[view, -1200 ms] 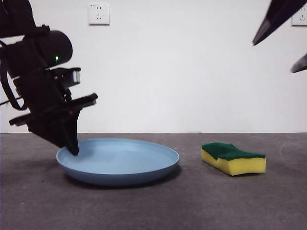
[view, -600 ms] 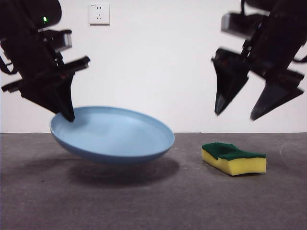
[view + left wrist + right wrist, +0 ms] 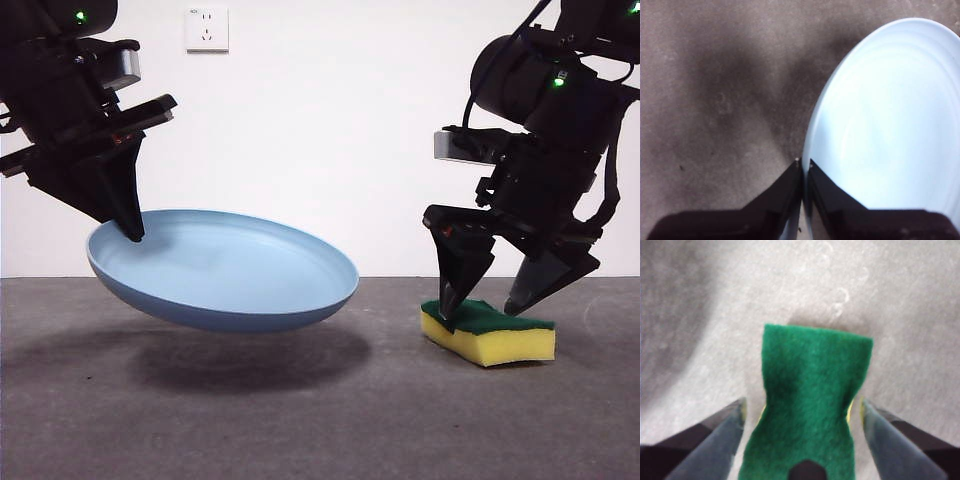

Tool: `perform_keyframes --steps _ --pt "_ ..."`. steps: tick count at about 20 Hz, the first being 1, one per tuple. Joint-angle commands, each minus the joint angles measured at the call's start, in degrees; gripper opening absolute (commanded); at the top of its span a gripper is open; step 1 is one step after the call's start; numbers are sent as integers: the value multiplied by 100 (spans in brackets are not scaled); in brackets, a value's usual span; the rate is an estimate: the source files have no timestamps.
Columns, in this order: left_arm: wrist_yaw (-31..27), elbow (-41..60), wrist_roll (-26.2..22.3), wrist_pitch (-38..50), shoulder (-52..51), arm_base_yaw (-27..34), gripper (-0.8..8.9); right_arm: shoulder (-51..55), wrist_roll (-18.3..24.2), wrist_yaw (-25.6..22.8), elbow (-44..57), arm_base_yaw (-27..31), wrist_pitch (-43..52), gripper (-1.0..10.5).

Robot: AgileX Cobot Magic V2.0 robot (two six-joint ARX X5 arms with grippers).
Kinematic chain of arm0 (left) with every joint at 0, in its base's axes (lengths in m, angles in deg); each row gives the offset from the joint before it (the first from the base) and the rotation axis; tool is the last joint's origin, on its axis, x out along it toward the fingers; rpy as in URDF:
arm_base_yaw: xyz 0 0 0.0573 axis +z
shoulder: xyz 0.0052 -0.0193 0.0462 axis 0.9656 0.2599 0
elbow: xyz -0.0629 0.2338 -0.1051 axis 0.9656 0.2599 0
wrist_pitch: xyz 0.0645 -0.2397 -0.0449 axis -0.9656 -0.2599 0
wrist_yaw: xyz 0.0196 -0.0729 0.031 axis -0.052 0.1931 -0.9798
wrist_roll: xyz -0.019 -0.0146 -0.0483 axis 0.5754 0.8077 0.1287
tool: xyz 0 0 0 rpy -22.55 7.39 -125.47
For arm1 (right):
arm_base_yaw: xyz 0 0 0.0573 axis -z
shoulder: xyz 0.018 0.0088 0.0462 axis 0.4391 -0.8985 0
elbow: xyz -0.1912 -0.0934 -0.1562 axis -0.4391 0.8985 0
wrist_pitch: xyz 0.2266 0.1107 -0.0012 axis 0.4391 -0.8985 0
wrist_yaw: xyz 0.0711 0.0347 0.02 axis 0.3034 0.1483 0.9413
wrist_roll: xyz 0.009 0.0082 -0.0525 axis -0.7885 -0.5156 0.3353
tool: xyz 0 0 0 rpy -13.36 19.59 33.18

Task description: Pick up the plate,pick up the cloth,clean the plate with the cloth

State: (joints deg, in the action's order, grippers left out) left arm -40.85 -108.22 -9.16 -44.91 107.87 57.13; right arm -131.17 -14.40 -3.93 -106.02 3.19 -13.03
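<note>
My left gripper [image 3: 132, 232] is shut on the left rim of the light-blue plate [image 3: 225, 270] and holds it tilted above the table; the rim sits between its jaws in the left wrist view [image 3: 803, 165], where the plate [image 3: 890, 125] fills the side. The cloth, a yellow sponge with a green top [image 3: 487, 330], lies on the table at the right. My right gripper [image 3: 482, 312] is open, its jaws down on either side of the sponge. In the right wrist view the green top [image 3: 810, 390] lies between the open jaws [image 3: 802, 412].
The dark grey table [image 3: 320, 420] runs to a white wall with a socket [image 3: 206, 29]. The plate casts a shadow on the table below it [image 3: 250, 358].
My left gripper has lifted the plate off the table and a little to the left. My right gripper has come down from the top right to straddle the sponge.
</note>
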Motion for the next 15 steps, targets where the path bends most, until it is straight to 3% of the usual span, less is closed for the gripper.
perform_keyframes --steps 1,7,10,14,15 --pt "13 50 -33 -24 2 -22 -9 -173 72 -13 -4 17 81 377" --pt "20 50 -33 -28 2 -22 -9 -444 68 -17 -4 28 92 371" --pt "17 50 -33 -31 0 -22 -9 -444 74 -17 -4 28 94 147" --pt "15 50 -33 -28 2 -22 -9 -444 114 -11 -4 28 92 -15" --pt "15 50 -31 -26 2 -22 -9 -442 109 -11 -7 26 92 -12"
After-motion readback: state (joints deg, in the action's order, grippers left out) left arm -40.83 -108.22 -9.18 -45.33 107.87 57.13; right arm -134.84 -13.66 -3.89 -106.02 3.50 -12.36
